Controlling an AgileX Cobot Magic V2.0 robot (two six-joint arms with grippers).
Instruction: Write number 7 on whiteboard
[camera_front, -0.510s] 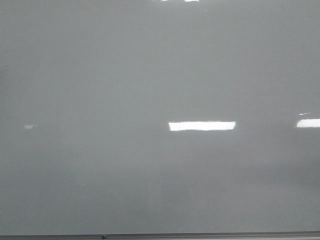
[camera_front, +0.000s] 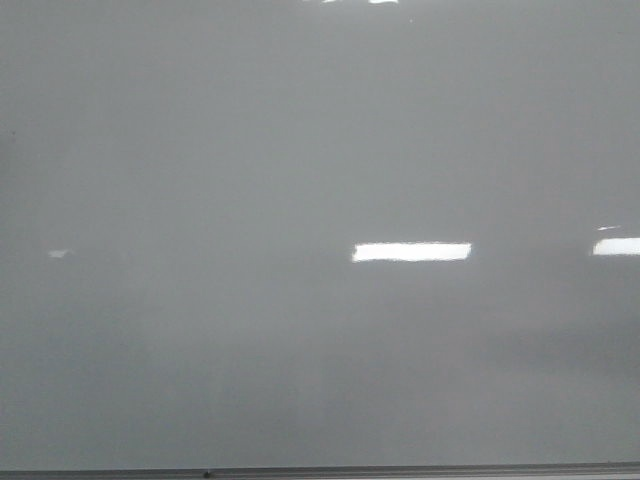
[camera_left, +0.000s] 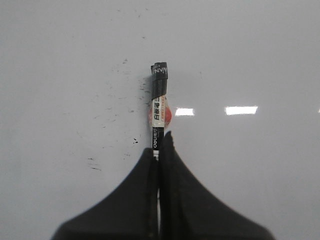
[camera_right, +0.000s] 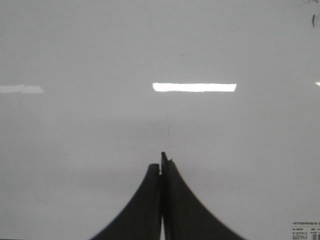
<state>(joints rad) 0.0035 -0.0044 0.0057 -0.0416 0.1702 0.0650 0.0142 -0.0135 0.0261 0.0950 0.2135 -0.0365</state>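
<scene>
The whiteboard (camera_front: 300, 150) fills the front view, pale grey and glossy, and no number 7 shows on it in any view. My left gripper (camera_left: 159, 145) is shut on a black marker (camera_left: 159, 95) with a white label and a red patch. The marker points at the whiteboard (camera_left: 250, 50), and whether its tip touches cannot be told. My right gripper (camera_right: 162, 162) is shut and empty in front of the whiteboard (camera_right: 75, 50). A faint thin vertical mark (camera_right: 168, 127) lies just beyond it. Neither gripper shows in the front view.
A thin grey edge strip (camera_front: 400, 470) runs along the board's bottom. Bright glare patches (camera_front: 412, 252) sit on the board. Small dark ink specks (camera_left: 125, 100) lie beside the marker. A small printed sticker (camera_right: 305, 231) is on the board near the right gripper.
In the front view the middle glare patch has become shorter at its left end. Nothing else has visibly changed.
</scene>
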